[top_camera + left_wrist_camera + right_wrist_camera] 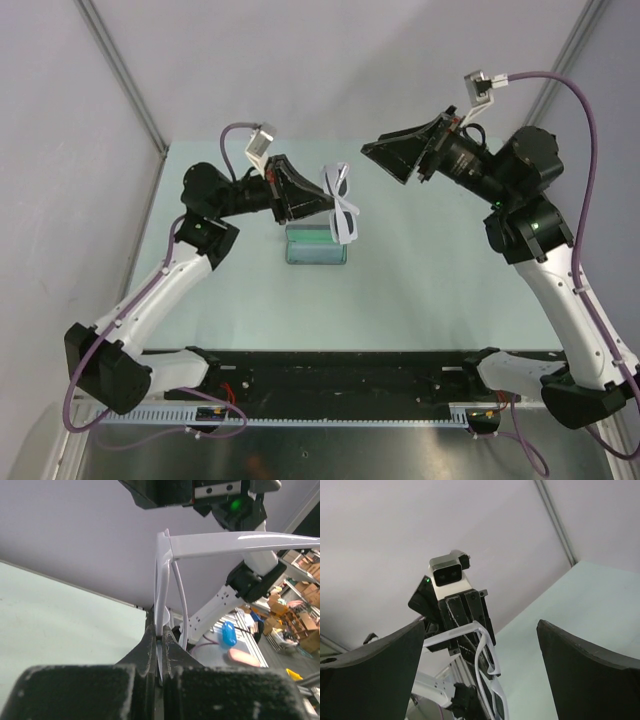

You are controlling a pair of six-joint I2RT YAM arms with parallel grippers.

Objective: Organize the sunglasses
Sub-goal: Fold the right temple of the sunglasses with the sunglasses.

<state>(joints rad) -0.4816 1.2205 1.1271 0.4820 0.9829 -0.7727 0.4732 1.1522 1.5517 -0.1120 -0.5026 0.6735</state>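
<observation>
Holding sunglasses [343, 205] mid-air, left claw [322, 208] pinching the frame, one arm sticking out | above case [315, 247] on surface [430, 280] | right claw [388, 162] spread, right of them, apart | step: likely folding arms | next: right claw must reach that arm

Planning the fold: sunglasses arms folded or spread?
One spread: left wrist view shows an arm jutting square off the sunglasses frame held in the left jaws. Other arm: cannot tell.

No text, label, brand, number or sign can be read in any view.
</observation>
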